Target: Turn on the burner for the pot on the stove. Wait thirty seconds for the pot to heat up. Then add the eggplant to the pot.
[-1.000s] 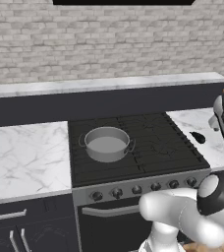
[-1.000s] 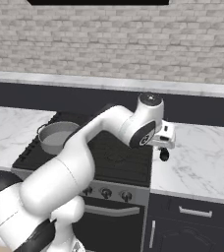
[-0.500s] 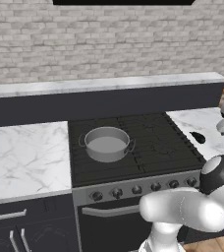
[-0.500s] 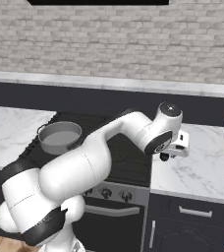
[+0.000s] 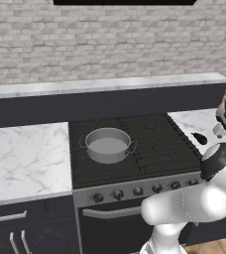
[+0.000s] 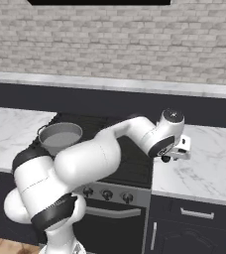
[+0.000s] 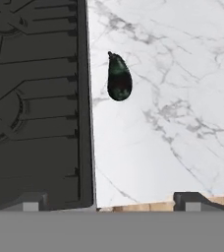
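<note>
The grey pot (image 5: 107,144) stands on the front left burner (image 5: 87,161) of the black stove (image 5: 152,144); it has no lid and I see nothing inside it. The eggplant (image 5: 200,138), small, dark and glossy, lies on the marble counter just right of the stove. In the hand view the eggplant (image 7: 119,78) rests close beside the stove's edge (image 7: 84,123). My gripper (image 6: 176,155) hangs over that right counter, open and holding nothing. Its fingertips (image 7: 33,199) stand wide apart in the hand view, with the eggplant ahead of them and apart from them.
A row of round dark knobs (image 5: 137,190) runs along the stove's grey front strip, above the oven handle (image 5: 110,213). Marble counter (image 5: 26,154) lies left of the stove, and a raised dark ledge (image 5: 110,101) runs behind. The right counter's front edge (image 7: 133,199) is near my fingers.
My arm has swung right a little, staying above the right counter. The jaws stayed open. Pot and eggplant have not moved.
</note>
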